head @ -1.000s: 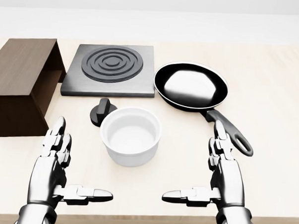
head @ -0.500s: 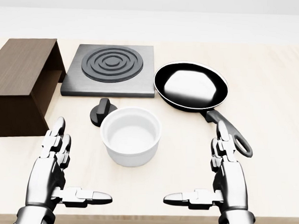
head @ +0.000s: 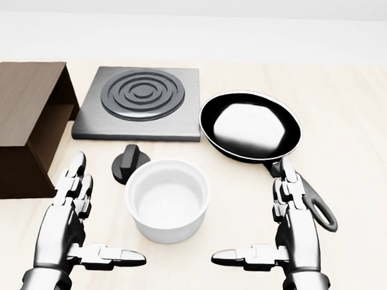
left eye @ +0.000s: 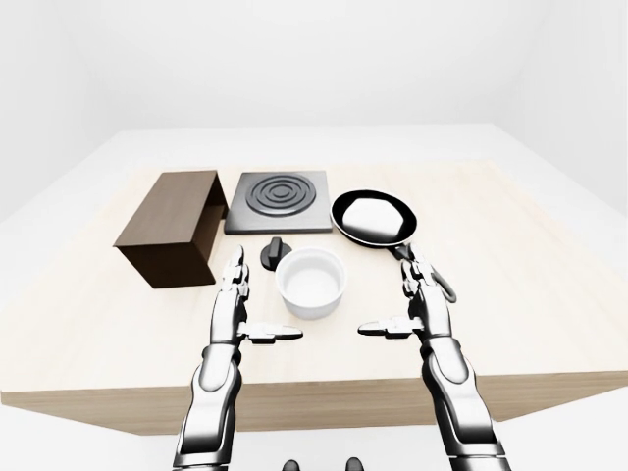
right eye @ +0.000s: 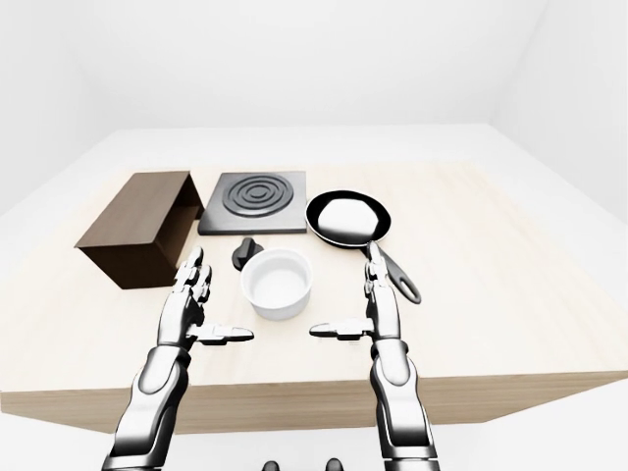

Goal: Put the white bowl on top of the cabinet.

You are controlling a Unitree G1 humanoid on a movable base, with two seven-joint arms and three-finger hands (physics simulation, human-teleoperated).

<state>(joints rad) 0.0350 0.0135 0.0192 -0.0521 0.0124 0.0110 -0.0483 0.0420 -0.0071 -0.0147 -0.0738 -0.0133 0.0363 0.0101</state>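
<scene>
The white bowl (head: 167, 198) stands upright and empty on the pale wooden table (head: 360, 159), in the lower middle of the head view. A dark brown cabinet (head: 22, 121), open on its right side, sits at the left edge. My left hand (head: 81, 220) hovers open to the left of the bowl, fingers straight, thumb pointing right. On the bowl's right my right hand (head: 277, 226) is open too, thumb pointing left. Neither hand touches the bowl.
A grey stove plate with concentric rings (head: 141, 101) lies above the bowl, its black knob (head: 127, 161) just left of the bowl's rim. A black frying pan (head: 251, 127) sits at the upper right, its handle (head: 310, 198) running down beside my right hand.
The whole picture has shifted down and grown slightly, so the camera moved toward the table. Both hands hold nearly the same open pose.
</scene>
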